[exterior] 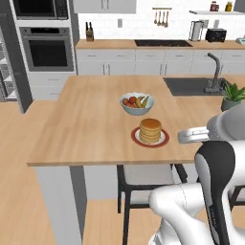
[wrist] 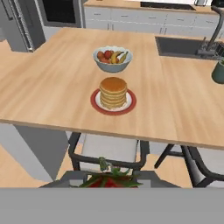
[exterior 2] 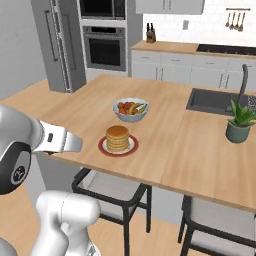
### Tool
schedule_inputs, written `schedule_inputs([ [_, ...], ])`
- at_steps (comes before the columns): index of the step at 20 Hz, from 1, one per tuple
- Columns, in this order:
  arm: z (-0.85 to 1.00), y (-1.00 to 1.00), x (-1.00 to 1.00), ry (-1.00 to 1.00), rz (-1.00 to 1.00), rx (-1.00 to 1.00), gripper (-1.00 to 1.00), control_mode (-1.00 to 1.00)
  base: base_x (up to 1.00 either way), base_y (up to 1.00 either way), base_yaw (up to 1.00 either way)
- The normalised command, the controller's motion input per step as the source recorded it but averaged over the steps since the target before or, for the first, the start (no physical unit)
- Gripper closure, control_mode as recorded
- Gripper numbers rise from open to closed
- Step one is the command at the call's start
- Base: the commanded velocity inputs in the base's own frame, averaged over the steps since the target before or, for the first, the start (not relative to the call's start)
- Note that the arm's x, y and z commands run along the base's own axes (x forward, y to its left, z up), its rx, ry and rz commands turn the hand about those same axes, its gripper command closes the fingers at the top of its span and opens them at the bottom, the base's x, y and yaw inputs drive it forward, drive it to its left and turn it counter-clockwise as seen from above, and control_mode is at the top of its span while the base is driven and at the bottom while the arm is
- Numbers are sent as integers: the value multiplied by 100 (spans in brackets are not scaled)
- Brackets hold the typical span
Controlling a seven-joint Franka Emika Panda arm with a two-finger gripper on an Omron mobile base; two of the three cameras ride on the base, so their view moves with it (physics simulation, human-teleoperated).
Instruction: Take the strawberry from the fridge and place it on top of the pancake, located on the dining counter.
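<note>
At the upper left of my hand view stands the tall grey fridge [wrist: 15,22] with dark bar handles. Across the middle spreads the light-wood dining counter [wrist: 52,87]. Near the centre sits the short stack of golden-brown pancakes [wrist: 113,92] on its red-rimmed white plate [wrist: 97,105], with a white bowl of mixed fruit [wrist: 112,59] just above it. At the bottom centre, my gripper [wrist: 109,180] is clamped narrow on the small dark-red strawberry [wrist: 109,182] with green leaves, low in front of the counter's near edge, over a dark-framed chair [wrist: 109,151]. At the upper right lies the dark sink [wrist: 179,46].
</note>
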Motion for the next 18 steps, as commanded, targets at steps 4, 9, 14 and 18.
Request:
schedule_inputs([
  [4,0,0,0,0,0,0,100,100,83,-8,2],
  [9,0,0,0,0,0,0,100,100,55,2,-25],
  [14,0,0,0,0,0,0,100,100,55,8,-40],
  [18,0,0,0,0,0,0,100,100,46,0,-11],
])
